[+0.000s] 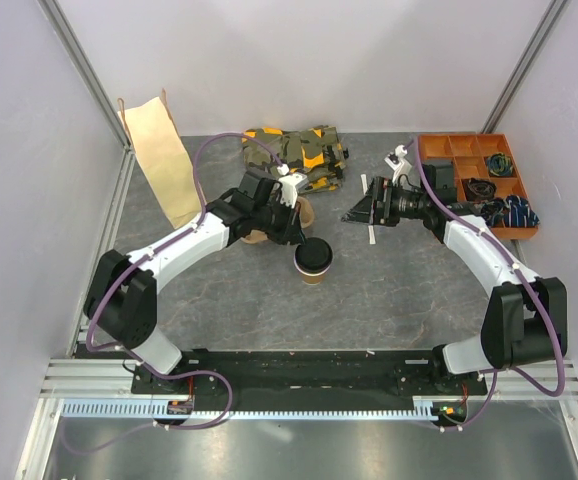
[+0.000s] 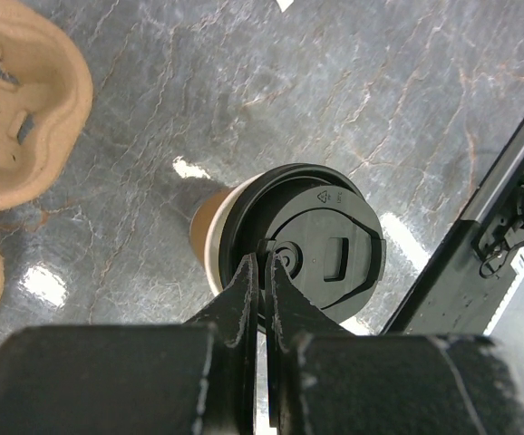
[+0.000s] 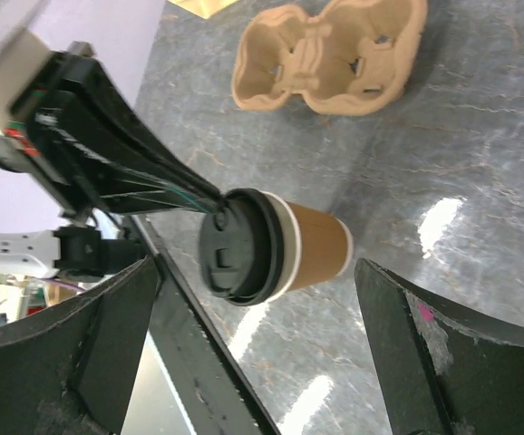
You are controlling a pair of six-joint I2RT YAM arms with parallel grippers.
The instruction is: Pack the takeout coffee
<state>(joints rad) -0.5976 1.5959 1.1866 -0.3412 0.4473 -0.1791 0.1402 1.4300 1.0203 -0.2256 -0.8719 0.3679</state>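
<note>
The takeout coffee (image 1: 313,262) stands upright mid-table, a tan paper cup with a black lid on it. It also shows in the left wrist view (image 2: 321,254) and the right wrist view (image 3: 312,245). My left gripper (image 1: 301,241) is shut, its closed tips (image 2: 264,263) at the lid's back-left edge. My right gripper (image 1: 355,213) hangs open and empty to the right of the cup and faces it; the cup shows between its wide-spread fingers (image 3: 255,267). The brown two-hole pulp tray (image 1: 306,211) lies just behind the cup, partly under my left wrist.
A tall tan paper bag (image 1: 164,160) leans at the back left. A camouflage cloth (image 1: 299,150) lies at the back middle. An orange divided box (image 1: 479,180) with small items sits at the back right. The tray also shows in the wrist views (image 2: 26,91) (image 3: 334,54).
</note>
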